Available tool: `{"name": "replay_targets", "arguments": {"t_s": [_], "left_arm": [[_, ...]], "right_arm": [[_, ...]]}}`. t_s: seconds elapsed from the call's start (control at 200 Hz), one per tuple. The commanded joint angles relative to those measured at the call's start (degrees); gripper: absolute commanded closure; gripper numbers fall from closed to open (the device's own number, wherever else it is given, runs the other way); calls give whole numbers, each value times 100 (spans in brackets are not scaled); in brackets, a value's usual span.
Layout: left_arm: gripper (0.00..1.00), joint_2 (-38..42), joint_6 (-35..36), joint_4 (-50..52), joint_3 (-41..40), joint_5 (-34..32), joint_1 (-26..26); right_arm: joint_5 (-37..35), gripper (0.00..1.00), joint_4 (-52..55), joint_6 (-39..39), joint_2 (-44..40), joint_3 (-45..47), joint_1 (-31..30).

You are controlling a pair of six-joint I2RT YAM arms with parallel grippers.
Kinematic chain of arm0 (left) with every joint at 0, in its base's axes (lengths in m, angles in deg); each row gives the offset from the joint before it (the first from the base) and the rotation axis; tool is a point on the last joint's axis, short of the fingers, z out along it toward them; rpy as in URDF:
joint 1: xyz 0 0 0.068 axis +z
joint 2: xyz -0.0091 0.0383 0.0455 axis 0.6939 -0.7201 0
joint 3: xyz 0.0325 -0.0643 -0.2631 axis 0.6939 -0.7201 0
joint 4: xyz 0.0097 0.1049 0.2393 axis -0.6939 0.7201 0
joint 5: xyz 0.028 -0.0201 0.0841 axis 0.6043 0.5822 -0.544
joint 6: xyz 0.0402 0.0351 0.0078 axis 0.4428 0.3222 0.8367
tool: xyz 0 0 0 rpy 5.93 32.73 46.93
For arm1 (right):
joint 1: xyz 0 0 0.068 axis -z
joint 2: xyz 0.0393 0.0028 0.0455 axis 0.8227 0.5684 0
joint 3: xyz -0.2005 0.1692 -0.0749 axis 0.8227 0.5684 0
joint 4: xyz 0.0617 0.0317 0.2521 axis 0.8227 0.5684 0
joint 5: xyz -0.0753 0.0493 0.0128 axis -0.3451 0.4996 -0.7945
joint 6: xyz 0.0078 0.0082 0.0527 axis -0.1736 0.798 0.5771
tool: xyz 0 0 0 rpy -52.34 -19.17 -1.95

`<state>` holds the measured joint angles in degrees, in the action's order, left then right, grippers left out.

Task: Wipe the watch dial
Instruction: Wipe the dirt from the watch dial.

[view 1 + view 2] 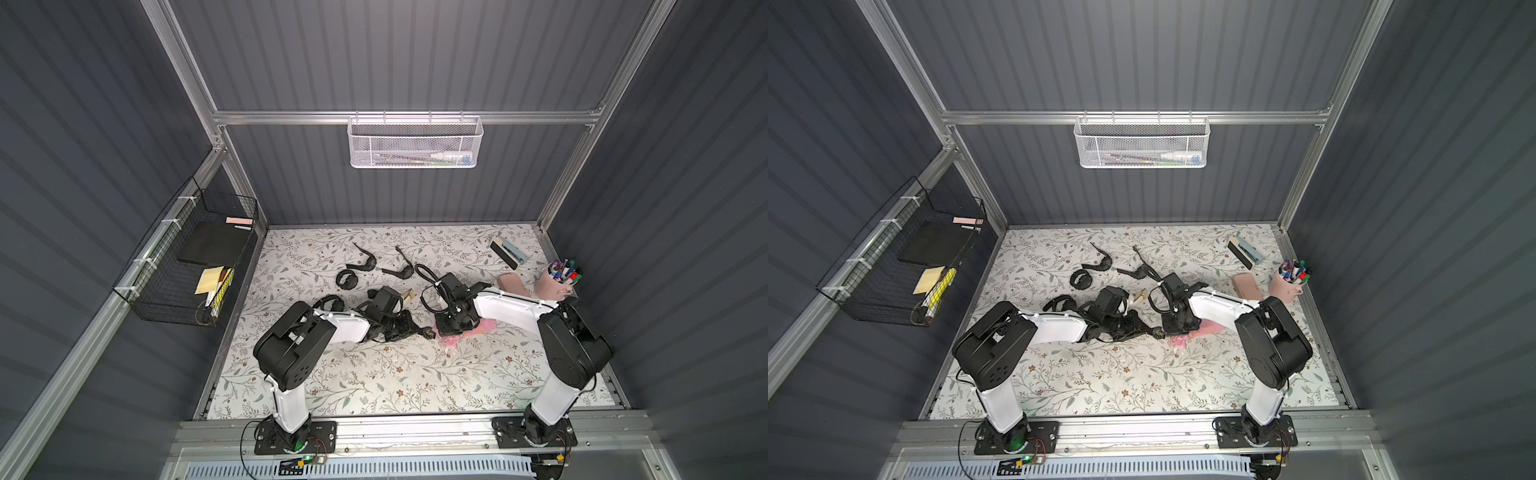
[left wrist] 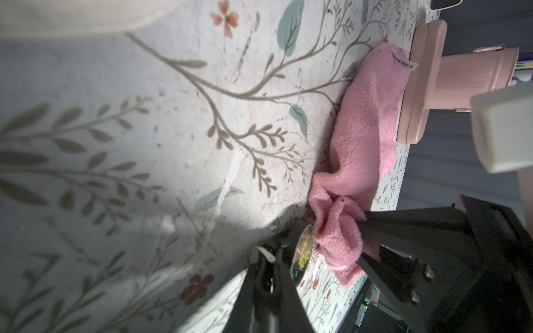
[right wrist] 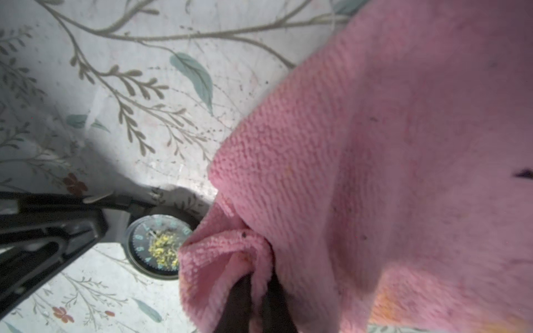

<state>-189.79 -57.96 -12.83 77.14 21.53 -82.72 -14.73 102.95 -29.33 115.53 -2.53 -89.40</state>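
1. Gripping tight, the left hand is clamped on the strap of the watch, mid-desk.
2. Yellow crumbs speckle the dial.
3. Right beside it, the right hand is pinched together on the pink cloth, whose bunched tip meets the dial's rim.
4. Farther back lie loose black watches, then a pink marker cup.

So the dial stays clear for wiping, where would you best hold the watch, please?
I'd pinch the strap of the watch just beside the dial, coming from the side opposite the pink cloth: the dial faces up, crumbs showing, so jaws there leave it uncovered.
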Motion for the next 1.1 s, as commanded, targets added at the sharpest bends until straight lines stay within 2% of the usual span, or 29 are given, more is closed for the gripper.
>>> {"name": "replay_targets", "arguments": {"t_s": [0.0, 0.095, 0.185, 0.245, 0.43, 0.615, 0.805, 1.091], "left_arm": [[85, 184, 155, 54, 50, -145, -50], [85, 177, 183, 74, 54, -150, -50], [85, 108, 198, 74, 93, -109, -50], [85, 62, 206, 59, 117, -90, -50], [86, 17, 202, 56, 139, -78, -50], [86, 18, 184, 56, 135, -104, -48], [86, 29, 184, 124, 152, -134, -52], [85, 131, 205, 179, 89, -201, -59]], "right_arm": [[-125, 100, 329, 77, -400, -139, 29], [220, 100, 167, -7, -715, -122, 6], [836, 100, -238, -168, -854, -12, -48], [1132, 100, -267, -281, -728, -52, -122], [1415, 100, -230, -394, -78, -141, -302], [1405, 100, -255, -330, 426, -163, -307], [831, 100, 209, -138, 775, -420, -279], [338, 100, 110, 243, 796, -337, 18]]}}
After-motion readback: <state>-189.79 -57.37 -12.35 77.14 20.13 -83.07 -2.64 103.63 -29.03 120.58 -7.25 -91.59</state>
